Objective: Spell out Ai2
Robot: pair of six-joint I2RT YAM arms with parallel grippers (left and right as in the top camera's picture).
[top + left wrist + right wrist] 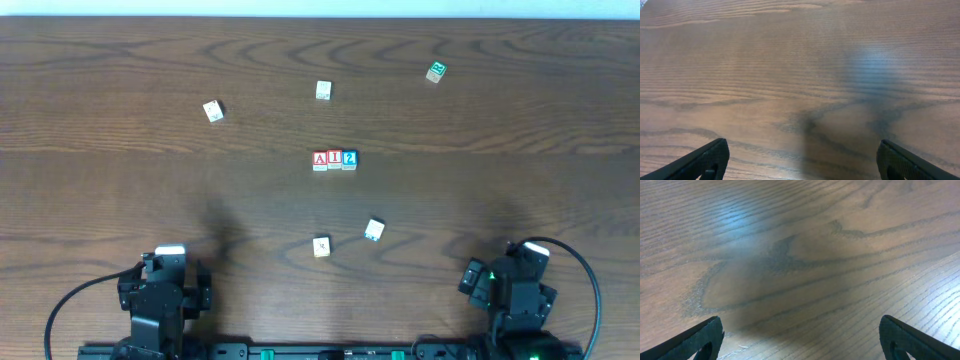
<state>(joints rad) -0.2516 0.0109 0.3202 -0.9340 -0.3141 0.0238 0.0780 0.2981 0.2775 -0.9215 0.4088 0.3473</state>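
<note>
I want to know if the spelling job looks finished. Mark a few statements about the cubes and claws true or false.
1. The A cube, I cube and 2 cube sit side by side in one row. True.
2. The left claw holds a cube. False: it is open and empty.
3. The green-marked cube touches that row. False: it lies well apart from it.
4. The right claw is open, with only bare table in front of it. True.

Left arm (158,300) and right arm (515,295) tucked low, well apart. Left gripper (801,157) jaws spread wide; right gripper (801,335) likewise.
</note>
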